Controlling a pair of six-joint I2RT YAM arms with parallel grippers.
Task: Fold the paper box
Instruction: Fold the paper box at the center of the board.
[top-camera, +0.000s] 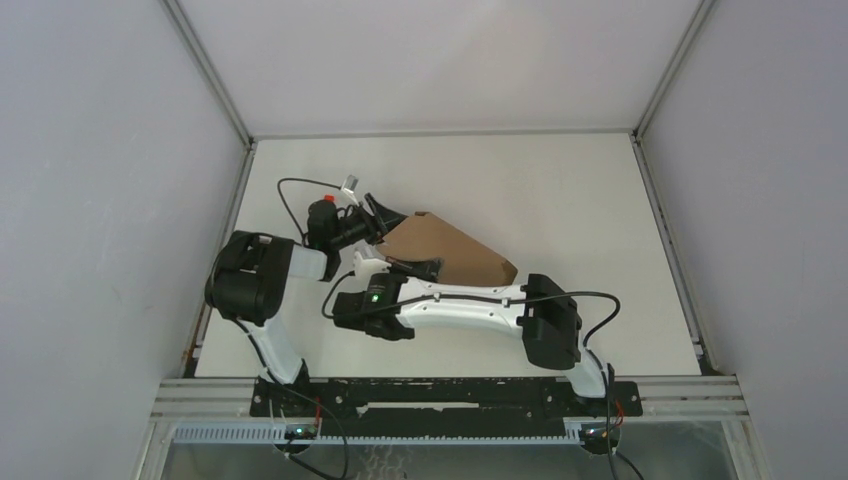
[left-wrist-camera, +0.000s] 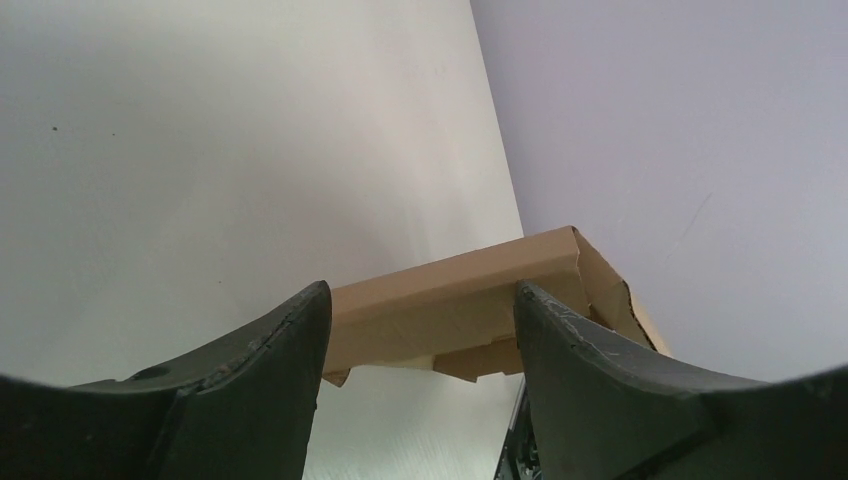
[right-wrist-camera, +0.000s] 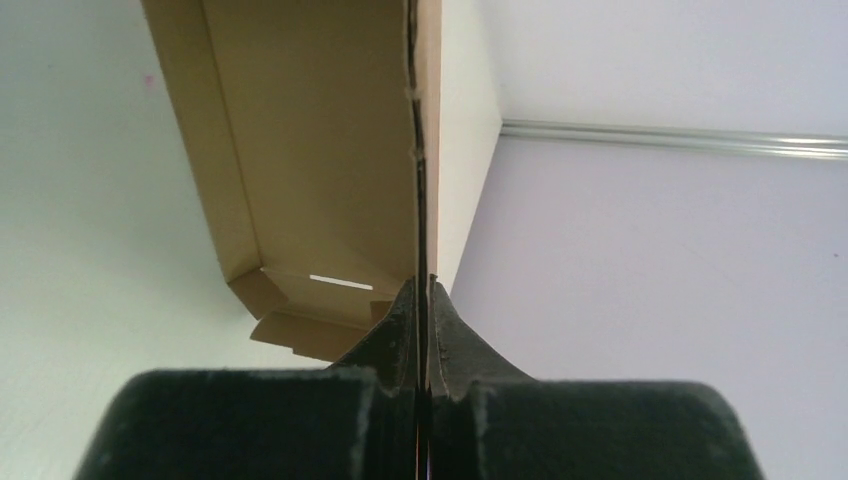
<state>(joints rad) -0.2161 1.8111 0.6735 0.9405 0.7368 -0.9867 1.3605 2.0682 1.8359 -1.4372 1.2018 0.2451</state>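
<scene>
The paper box (top-camera: 452, 252) sits half-folded on the desk (top-camera: 570, 190), left of centre. The right claw (right-wrist-camera: 421, 288) is pinched closed on one thin wall of it. The left claw (left-wrist-camera: 420, 300) gapes wide, with the box's folded edge just past its fingertips, seemingly untouched.

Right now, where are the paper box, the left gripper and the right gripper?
paper box (top-camera: 445, 252): top view, its brown upper panel.
left gripper (left-wrist-camera: 420, 295): left wrist view, midway between its open jaws.
right gripper (right-wrist-camera: 421, 295): right wrist view, between jaws shut on the box edge.
</scene>
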